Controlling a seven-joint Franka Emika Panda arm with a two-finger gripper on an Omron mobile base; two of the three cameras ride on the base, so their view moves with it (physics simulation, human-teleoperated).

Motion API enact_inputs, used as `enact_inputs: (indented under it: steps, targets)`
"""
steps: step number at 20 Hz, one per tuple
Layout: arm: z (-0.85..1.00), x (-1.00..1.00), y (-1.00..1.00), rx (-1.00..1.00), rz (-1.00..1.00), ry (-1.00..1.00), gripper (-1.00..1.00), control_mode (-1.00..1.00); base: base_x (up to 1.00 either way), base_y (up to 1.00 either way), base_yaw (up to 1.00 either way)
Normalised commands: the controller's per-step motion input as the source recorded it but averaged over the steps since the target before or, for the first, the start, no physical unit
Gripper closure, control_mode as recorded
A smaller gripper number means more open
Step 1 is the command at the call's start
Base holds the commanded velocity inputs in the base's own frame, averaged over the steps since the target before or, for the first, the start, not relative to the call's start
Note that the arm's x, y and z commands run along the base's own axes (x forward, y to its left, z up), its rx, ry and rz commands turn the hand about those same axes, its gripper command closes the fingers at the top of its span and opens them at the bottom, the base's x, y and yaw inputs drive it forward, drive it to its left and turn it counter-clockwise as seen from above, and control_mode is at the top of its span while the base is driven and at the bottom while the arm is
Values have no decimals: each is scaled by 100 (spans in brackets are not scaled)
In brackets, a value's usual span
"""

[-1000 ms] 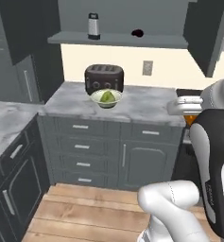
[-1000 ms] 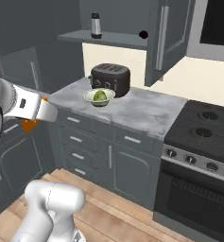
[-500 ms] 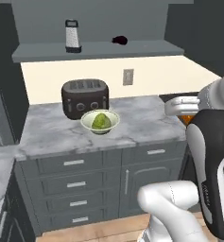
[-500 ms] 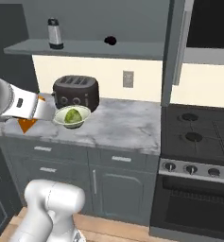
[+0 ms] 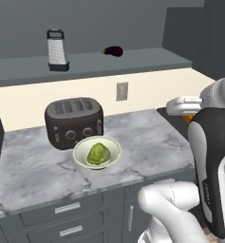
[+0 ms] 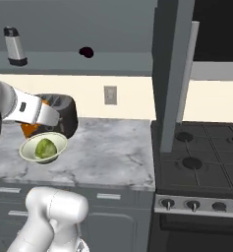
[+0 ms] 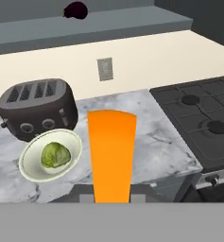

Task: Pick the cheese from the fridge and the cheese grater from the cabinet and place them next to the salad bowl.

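My gripper [image 7: 112,194] is shut on the cheese [image 7: 112,153], an orange wedge that sticks out ahead of the fingers. From the left base the gripper [image 5: 184,107] hovers with the cheese [image 5: 190,117] over the counter's right end, right of the salad bowl [image 5: 80,148]. From the right base the cheese [image 6: 30,130] hangs just above and in front of the salad bowl [image 6: 25,150], which holds a green lettuce lump. The cheese grater [image 5: 57,50] stands upright on the cabinet shelf [image 5: 133,60], far above the hand. The fridge is out of view.
A dark toaster [image 5: 73,121] stands right behind the bowl. A dark eggplant [image 5: 114,51] lies on the shelf right of the grater. The marble counter [image 5: 147,142] has bare room right of the bowl. A black stove [image 6: 201,152] adjoins it, and an open cabinet door [image 6: 172,74] hangs above.
The base has driven closer, so the counter, bowl and toaster look larger and sit further left. The gripper has stayed shut on the cheese throughout.
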Motion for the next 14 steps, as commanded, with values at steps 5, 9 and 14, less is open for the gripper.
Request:
enact_inputs:
  steps: [5, 9, 14]
  targets:
    - [0, 0, 0, 0, 0, 0, 100, 100, 27, 0, 0]
    - [0, 0, 0, 0, 0, 0, 100, 100, 0, 0, 0]
    - [0, 0, 0, 0, 0, 0, 100, 100, 0, 0, 0]
